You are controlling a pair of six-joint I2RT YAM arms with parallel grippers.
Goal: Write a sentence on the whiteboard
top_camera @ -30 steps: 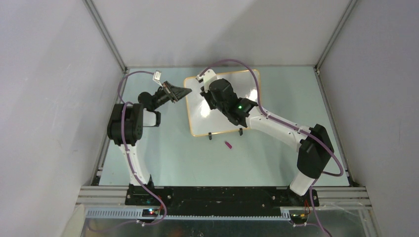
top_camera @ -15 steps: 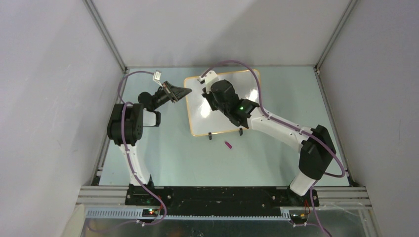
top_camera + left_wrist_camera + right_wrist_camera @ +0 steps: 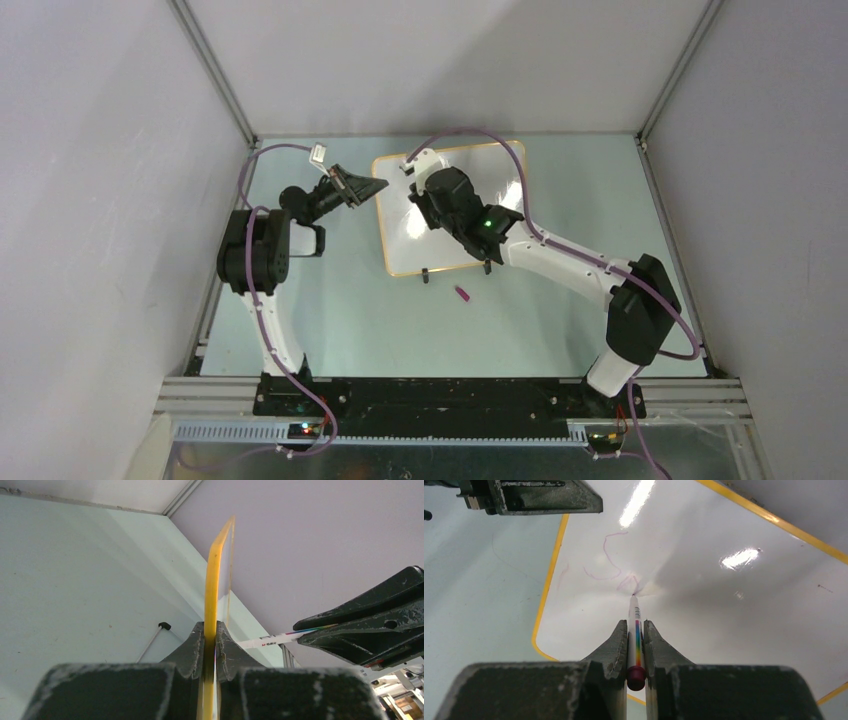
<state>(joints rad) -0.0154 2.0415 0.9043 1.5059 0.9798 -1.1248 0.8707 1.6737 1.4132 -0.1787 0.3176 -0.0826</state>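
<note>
Whiteboard (image 3: 405, 250) upper centre of top view, left edge pinched in left tool (image 3: 210, 630). Right tool (image 3: 635, 624) clamped on marker (image 3: 636, 647), tip touching board beside faint purple strokes (image 3: 609, 562). Judgement: light even pressure, short strokes, firm left hold.

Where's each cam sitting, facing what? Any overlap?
Top external: high behind the robot; looks down on left gripper, right gripper, whiteboard.
Left wrist: own fingers clamp the board's edge; looks along it.
Right wrist: own fingers hold the marker; faces the board's face.
Shared: each wrist view shows the other gripper.
</note>
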